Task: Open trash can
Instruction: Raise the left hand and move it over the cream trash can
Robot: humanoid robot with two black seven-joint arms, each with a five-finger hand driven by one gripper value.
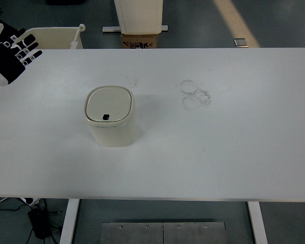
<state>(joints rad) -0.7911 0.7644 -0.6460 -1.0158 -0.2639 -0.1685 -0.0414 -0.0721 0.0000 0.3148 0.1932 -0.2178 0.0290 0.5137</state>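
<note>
While you look down from the top view, the bin [110, 117] stands upright on the white table [234, 147], left of centre, with its lid [108, 105] closed flat and a small dark button [106, 117] at the lid's near edge. Your left hand [14, 53] hovers at the table's far left corner, well apart from the bin, fingers spread and holding nothing. Faint ring marks [195, 94] show right of the bin.

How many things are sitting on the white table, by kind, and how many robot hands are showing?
Trash can, cream, lid closed: 1
Robot left hand, black and white, at the table's far left corner: 1
Total: 2
</note>
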